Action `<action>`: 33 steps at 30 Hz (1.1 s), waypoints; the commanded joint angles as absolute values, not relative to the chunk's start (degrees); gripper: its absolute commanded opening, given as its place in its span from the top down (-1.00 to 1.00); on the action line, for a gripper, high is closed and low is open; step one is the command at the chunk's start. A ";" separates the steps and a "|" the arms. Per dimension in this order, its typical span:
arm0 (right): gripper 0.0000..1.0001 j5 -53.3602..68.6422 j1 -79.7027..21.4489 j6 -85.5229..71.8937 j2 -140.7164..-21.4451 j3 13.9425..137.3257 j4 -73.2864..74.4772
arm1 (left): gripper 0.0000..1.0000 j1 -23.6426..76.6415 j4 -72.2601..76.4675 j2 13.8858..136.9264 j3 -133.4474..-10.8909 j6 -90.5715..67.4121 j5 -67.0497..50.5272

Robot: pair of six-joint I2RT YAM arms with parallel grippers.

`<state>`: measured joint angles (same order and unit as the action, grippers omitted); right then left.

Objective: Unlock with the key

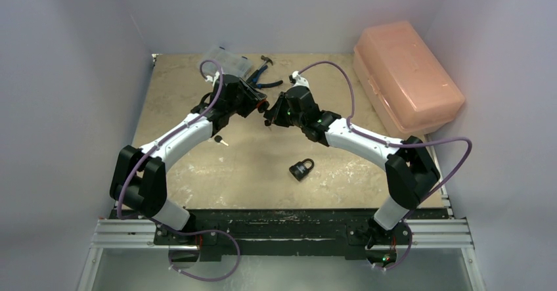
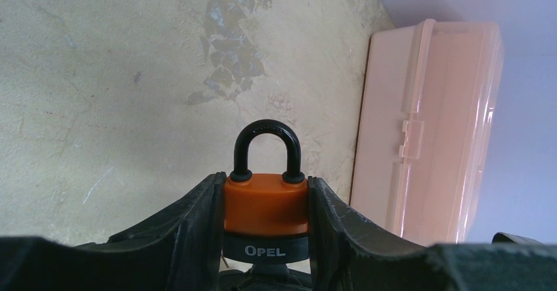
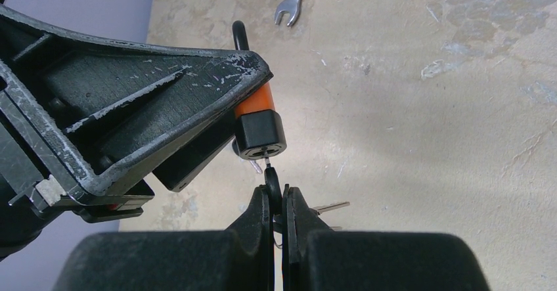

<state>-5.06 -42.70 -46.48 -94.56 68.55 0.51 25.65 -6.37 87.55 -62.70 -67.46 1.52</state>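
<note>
An orange padlock with a black shackle and a black "OPEL" base is clamped by its sides in my left gripper, held above the table. Seen from the right wrist, its black base faces my right gripper. That gripper is shut on the black head of a key, whose blade tip sits at the keyhole in the base. How deep the blade sits cannot be told. From above, the left gripper and right gripper meet nose to nose over the middle of the table.
A second, black padlock lies on the table in front of the right arm. A loose key lies by the left arm. A pink plastic box stands at the back right. A clear case, pliers and a wrench lie behind.
</note>
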 commanded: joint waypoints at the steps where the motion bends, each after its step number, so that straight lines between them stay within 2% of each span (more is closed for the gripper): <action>1: 1.00 -8.26 -41.52 -47.90 -94.97 72.57 -8.09 | 1.00 26.63 -8.09 87.47 -64.07 -67.77 -3.42; 17: 1.00 -7.47 -39.47 -48.33 -95.55 76.81 -7.83 | 1.00 26.63 -6.53 86.18 -63.55 -67.76 -4.55; 26: 1.00 -7.30 -38.15 -49.78 -93.64 73.27 -12.22 | 1.00 26.63 -4.25 85.52 -62.81 -67.94 -6.56; 33: 1.00 -13.33 -38.61 -39.10 -95.62 76.62 -11.69 | 1.00 26.63 -2.76 86.58 -62.86 -67.57 -8.74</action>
